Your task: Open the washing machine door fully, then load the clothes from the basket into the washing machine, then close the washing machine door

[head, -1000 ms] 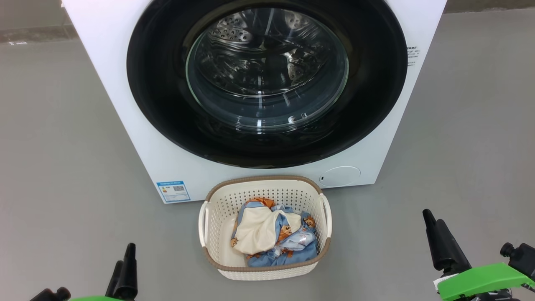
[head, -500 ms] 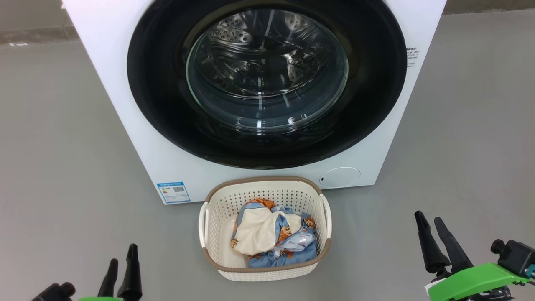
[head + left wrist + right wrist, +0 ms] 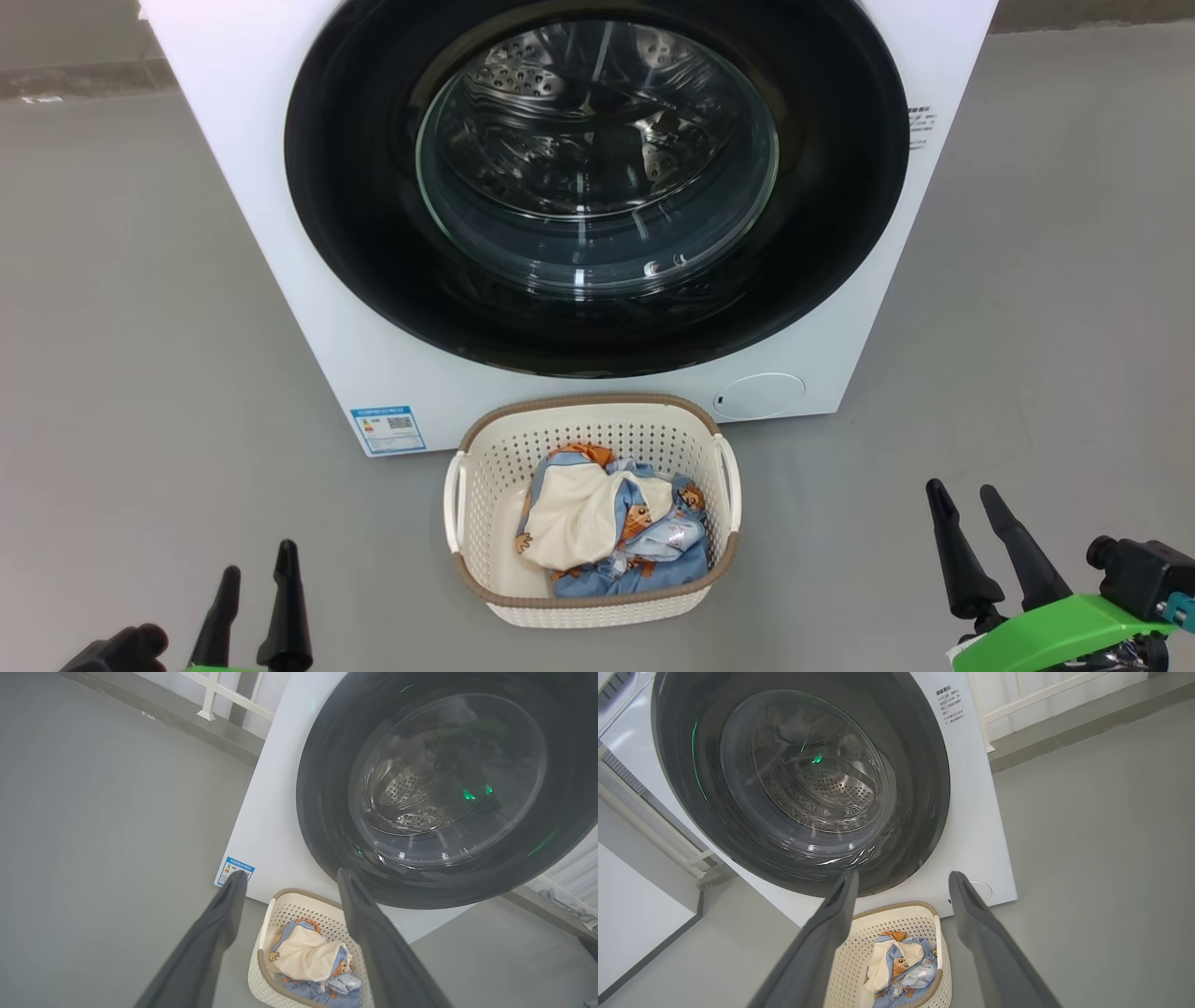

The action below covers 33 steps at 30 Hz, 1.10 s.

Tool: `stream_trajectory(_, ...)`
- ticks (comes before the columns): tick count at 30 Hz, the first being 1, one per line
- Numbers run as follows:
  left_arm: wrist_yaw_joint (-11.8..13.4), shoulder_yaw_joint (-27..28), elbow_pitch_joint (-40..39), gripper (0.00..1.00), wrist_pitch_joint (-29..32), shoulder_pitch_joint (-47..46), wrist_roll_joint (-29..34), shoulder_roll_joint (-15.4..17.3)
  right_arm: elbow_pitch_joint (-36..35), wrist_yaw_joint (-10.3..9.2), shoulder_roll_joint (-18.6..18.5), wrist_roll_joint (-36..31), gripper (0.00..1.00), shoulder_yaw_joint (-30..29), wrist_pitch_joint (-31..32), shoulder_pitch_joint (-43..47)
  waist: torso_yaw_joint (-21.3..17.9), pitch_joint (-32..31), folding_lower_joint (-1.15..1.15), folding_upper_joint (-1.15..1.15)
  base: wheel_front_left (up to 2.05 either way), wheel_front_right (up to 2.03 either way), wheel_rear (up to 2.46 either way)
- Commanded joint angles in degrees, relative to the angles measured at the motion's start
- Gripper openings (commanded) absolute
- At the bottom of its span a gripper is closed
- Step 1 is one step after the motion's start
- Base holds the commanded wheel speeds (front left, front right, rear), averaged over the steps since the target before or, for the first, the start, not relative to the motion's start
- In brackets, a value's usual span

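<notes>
The white washing machine stands ahead with its black-rimmed round door closed flat against the front; the steel drum shows through the glass. On the floor right before it sits the cream basket holding the clothes, blue bear-print fabric with a cream piece on top. My left gripper hangs open at the lower left, well left of the basket. My right gripper is open at the lower right, apart from the basket. Both wrist views show the door, basket and clothes between open fingers.
Grey floor spreads on both sides of the machine. A blue label sits at the machine's lower left, a round flap at its lower right. White railings and a raised kerb run behind the machine.
Both grippers have turned so that their two fingers now show side by side and apart. The left one hardly moved from its place; the right one stayed where it was. Basket and door unchanged.
</notes>
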Motion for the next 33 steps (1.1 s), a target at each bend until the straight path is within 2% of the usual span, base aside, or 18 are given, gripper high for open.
stream_trajectory(1,-0.13,1.62,-1.96,1.0,-0.84,-0.56,2.19,1.03,-1.39,0.07,-0.9,-2.27,1.0,0.6,-0.86,-0.45,-0.03,0.0,0.0,0.0,0.0,0.0,0.0)
stream_trajectory(33,0.45,1.97,-5.07,1.0,-6.08,0.51,24.74,1.49,-3.67,0.1,-1.91,-23.12,1.0,2.54,-6.05,0.08,-0.78,0.23,0.0,0.0,0.0,0.0,0.0)
